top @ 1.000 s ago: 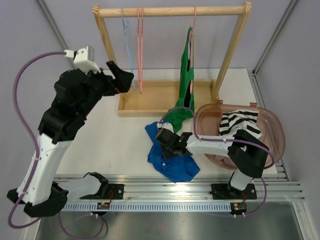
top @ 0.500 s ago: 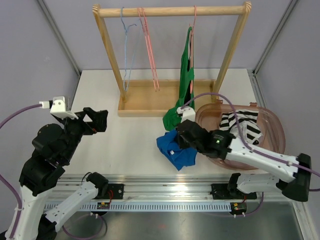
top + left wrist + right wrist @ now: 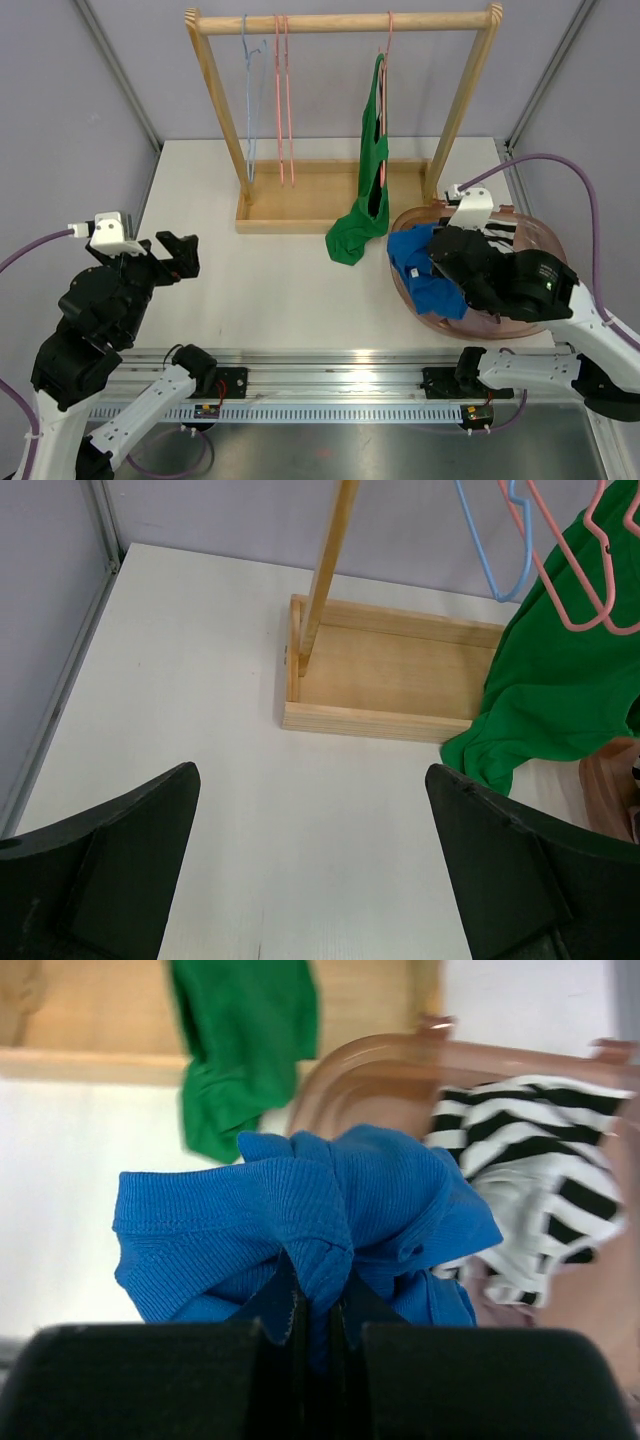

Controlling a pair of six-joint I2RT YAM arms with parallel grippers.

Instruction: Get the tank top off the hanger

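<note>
Your right end effector is pinching shut on a bunched fold of the blue tank top, and the cloth is puffing out above the two dark fingers in the right wrist view. From the top camera you are holding the blue tank top off the worktop, over the near-left rim of the brown basket, with part of it draping across that rim. A black-and-white striped garment is lying inside the basket, just beside the blue cloth.

Your left end effector is standing wide apart and gripping nothing; it is hovering over the bare left part of the worktop, well apart from the wooden rack, and its camera is looking toward the rack's tray base.

On the rack, a green top is hanging from a pink hanger near the right post, and its lower end is spilling over the front edge of the tray base onto the worktop. Near the left post, a light blue hanger and two pink hangers are hanging with nothing on them. I cannot tell which of them the blue tank top came from.
</note>
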